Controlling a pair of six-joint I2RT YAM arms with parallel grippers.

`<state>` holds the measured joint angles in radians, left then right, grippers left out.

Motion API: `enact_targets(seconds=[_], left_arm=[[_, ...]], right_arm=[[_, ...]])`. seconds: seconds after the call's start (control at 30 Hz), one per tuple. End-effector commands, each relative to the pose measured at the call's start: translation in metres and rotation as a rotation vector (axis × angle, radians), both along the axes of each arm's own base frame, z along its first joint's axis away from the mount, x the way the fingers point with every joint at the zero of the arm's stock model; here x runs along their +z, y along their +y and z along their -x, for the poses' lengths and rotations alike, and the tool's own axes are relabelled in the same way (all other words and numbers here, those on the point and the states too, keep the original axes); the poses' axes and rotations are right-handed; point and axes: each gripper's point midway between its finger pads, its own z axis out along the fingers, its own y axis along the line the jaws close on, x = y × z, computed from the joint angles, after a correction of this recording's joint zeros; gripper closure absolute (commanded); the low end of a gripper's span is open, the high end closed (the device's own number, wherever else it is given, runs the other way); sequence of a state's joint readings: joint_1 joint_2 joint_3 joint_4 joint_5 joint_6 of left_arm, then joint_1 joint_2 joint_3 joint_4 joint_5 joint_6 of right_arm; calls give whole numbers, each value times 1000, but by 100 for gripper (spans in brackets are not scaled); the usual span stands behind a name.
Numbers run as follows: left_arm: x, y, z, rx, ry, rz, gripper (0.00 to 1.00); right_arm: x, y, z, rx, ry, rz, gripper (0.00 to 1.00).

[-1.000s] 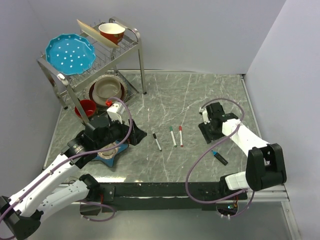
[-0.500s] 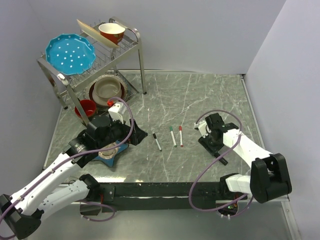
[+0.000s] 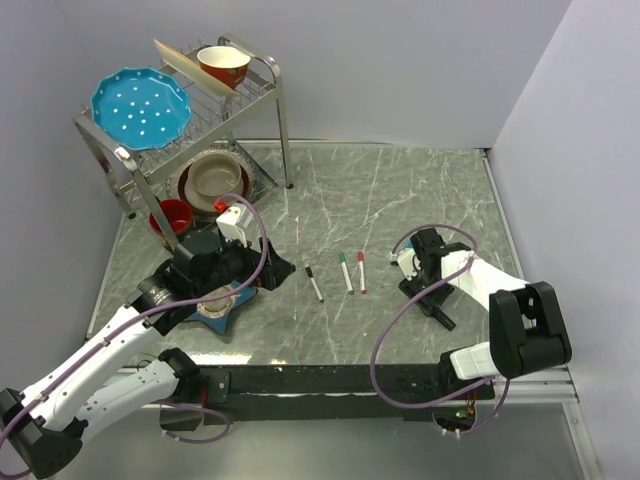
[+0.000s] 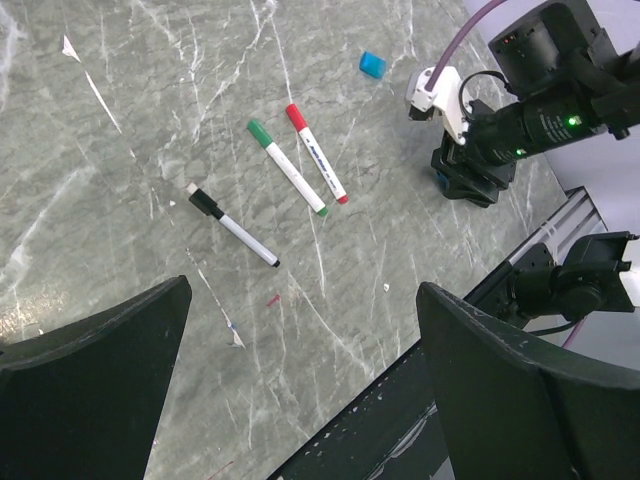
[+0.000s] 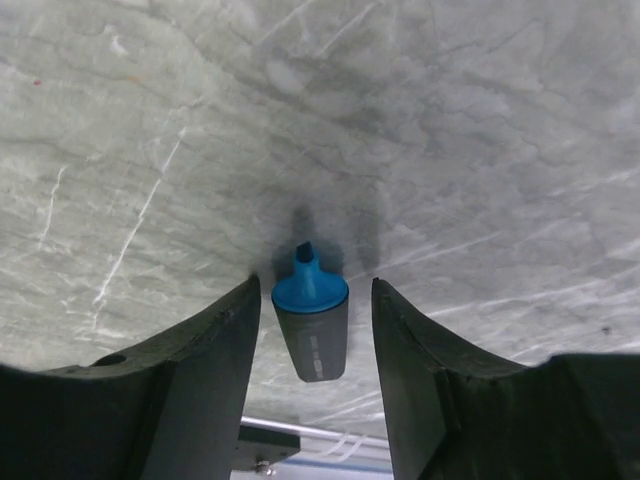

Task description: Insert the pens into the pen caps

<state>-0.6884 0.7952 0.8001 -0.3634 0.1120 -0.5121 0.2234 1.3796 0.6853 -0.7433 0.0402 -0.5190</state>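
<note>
Three white pens (image 4: 288, 168) and one blue cap (image 4: 372, 64) lie beyond the left gripper (image 4: 303, 300), its fingers spread wide. One dark pen (image 5: 312, 340) sits between the right gripper (image 5: 315, 290) fingers, gaps either side.

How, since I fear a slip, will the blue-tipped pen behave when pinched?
Probably stiff: the pen looks like a short hard barrel. Its round, smooth body may roll or squirt out if the fingers close off-centre. Likely light, being small beside them.
</note>
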Motion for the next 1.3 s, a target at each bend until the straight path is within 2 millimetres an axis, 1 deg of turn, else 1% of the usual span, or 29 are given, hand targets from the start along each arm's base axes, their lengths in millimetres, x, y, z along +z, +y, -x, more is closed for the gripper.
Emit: enact_targets(seconds=[0.0, 0.13, 0.17, 0.2, 0.27, 0.3, 0.4, 0.5, 0.53, 0.6, 0.63, 0.7, 0.73, 0.77, 0.8, 0.83, 0.87, 0.9, 0.93, 1.0, 1.03, 1.07, 1.1, 1.13, 1.17, 1.2, 1.23, 1.27], left_arm=[[16, -1, -2, -7, -54, 31, 0], [19, -1, -1, -7, -59, 36, 1], [18, 0, -2, -1, -58, 35, 1], [19, 1, -2, 3, -60, 34, 1], [20, 1, -1, -2, -63, 36, 1], [19, 1, -2, 1, -63, 34, 1], [20, 3, -2, 11, -68, 31, 1], [19, 6, -3, 18, -72, 19, 1], [21, 7, -4, 28, -76, 21, 1], [23, 9, -4, 46, -76, 35, 0], [26, 9, -4, 49, -81, 46, 1], [29, 7, -2, 40, -78, 66, 1], [29, 5, -1, 32, -75, 72, 1], [32, 3, -1, 21, -76, 77, 1], [33, 2, 0, 10, -78, 81, 1], [34, -2, 2, -12, -76, 88, 1], [38, -4, 1, -20, -84, 97, 1], [39, -6, 3, -34, -87, 105, 1], [41, -11, 6, -64, -86, 120, 1], [47, -16, 8, -88, -98, 154, 1], [50, -19, 8, -100, -100, 169, 2], [54, -24, 9, -121, -103, 204, 2], [56, -28, 9, -129, -105, 225, 3], [56, -32, 8, -141, -101, 238, 5], [51, -37, 9, -155, -93, 248, 7], [56, -41, 6, -154, -115, 264, 9], [49, -46, 1, -144, -102, 248, 9], [46, -53, 1, -138, -113, 228, 9]], right_arm=[[-7, -5, 1, 2, 40, 5, 45], [-10, -5, 2, -3, 59, -4, 50], [-10, -5, 2, -3, 64, -6, 59], [-10, -5, 1, -3, 61, -5, 65], [-7, -4, -4, -5, 45, -7, 72], [-6, -3, -6, -9, 38, -10, 74], [0, 2, -18, -10, -7, -23, 80], [17, 14, -39, -11, -82, -57, 88], [33, 22, -52, -23, -143, -89, 90], [51, 42, -63, -11, -207, -171, 96], [71, 50, -73, -20, -280, -213, 100], [96, 66, -83, -7, -374, -278, 100], [116, 73, -85, -11, -440, -326, 100], [128, 82, -85, 0, -475, -377, 100], [146, 91, -92, 8, -544, -422, 100], [167, 101, -90, 0, -610, -486, 100], [179, 109, -90, 0, -648, -537, 100], [199, 118, -97, -7, -728, -598, 100], [215, 128, -92, -52, -755, -683, 100], [238, 149, -88, -57, -784, -814, 100], [249, 156, -82, -104, -780, -888, 100], [256, 167, -76, -108, -773, -939, 100], [265, 173, -76, -126, -780, -985, 100], [270, 178, -74, -191, -760, -1037, 100], [273, 182, -73, -229, -747, -1069, 100], [276, 188, -74, -313, -707, -1123, 100], [276, 191, -74, -353, -682, -1144, 100], [275, 196, -74, -389, -650, -1165, 100]])
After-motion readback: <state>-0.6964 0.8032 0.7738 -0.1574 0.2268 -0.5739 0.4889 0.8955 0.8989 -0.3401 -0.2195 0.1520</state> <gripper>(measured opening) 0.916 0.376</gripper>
